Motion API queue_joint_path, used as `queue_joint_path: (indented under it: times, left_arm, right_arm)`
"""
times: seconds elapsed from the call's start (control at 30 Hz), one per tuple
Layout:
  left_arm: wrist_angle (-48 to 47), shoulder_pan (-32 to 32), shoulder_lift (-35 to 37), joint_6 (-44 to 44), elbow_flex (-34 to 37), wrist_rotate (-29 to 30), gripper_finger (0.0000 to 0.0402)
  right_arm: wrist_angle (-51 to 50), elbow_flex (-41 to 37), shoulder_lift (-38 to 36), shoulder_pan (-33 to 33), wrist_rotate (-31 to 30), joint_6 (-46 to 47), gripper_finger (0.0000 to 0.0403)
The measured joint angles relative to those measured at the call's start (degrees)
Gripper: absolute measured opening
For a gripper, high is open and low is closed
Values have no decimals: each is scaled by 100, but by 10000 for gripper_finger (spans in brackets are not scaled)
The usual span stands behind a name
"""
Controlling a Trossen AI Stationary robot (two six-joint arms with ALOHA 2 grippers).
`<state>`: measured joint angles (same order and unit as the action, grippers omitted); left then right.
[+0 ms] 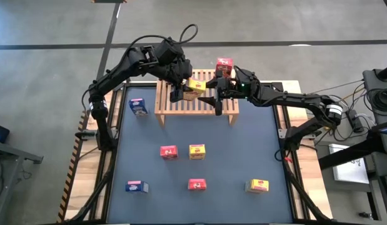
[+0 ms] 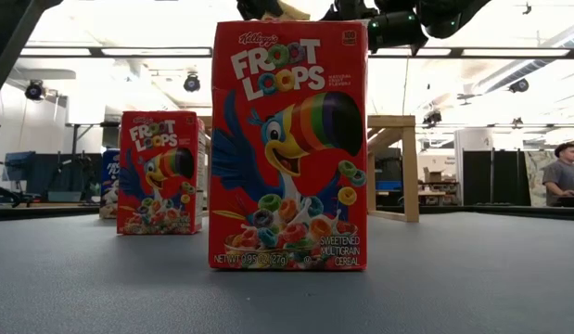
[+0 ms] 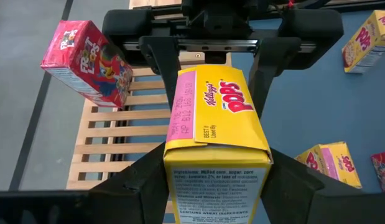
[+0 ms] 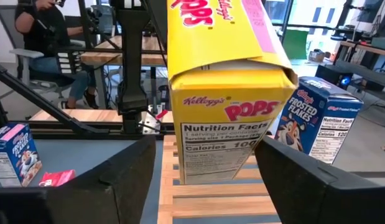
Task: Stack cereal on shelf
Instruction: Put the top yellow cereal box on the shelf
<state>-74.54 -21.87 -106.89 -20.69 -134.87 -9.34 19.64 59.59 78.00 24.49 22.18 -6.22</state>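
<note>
Nearest the left wrist lens, the left gripper (image 3: 217, 183) has its dark fingers (image 3: 133, 190) pressed against both sides of the yellow box (image 3: 214, 118), so we read it as clamped on one end of the carton. The right gripper (image 4: 208, 186) straddles the other end, but a sliver of slat shows between one of its fingers and the cardboard, so we take it as parted and not bearing the load. The carton hangs between the two arms, above the slatted top of the shelf (image 1: 199, 107).

A red box (image 1: 224, 64) stands at the shelf's back edge, and a blue box (image 4: 316, 118) sits just beside the held one; we cannot tell whether they touch. Six more cartons wait on the table (image 1: 243, 144), well apart from the rack.

As we judge it, the step is setting this carton down. We should:
- keep one firm grip throughout
- lower it level, with its base flat across several slats
- steer it clear of both neighbours
- let go only once it rests and stands steady
</note>
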Motion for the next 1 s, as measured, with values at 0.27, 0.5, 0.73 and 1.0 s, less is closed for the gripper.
queue_joint_path:
  times: [0.27,0.5,0.73,1.0]
  left_arm:
    - [4,-6,2,-180,0,97,179]
    - [482,-152,11,-648,0,95,162]
    - [1149,-749,11,-798,1,-1025,164]
    - [1898,-1522,-234,-661,42,-2255,164]
  right_arm:
    - [-329,-2,-180,4,-177,-105,269]
    - [-1296,-81,-1044,4,-879,-442,259]
    - [-1345,-727,-1968,2,-878,-432,252]
    - [-968,-1402,-2633,2,-879,-335,251]
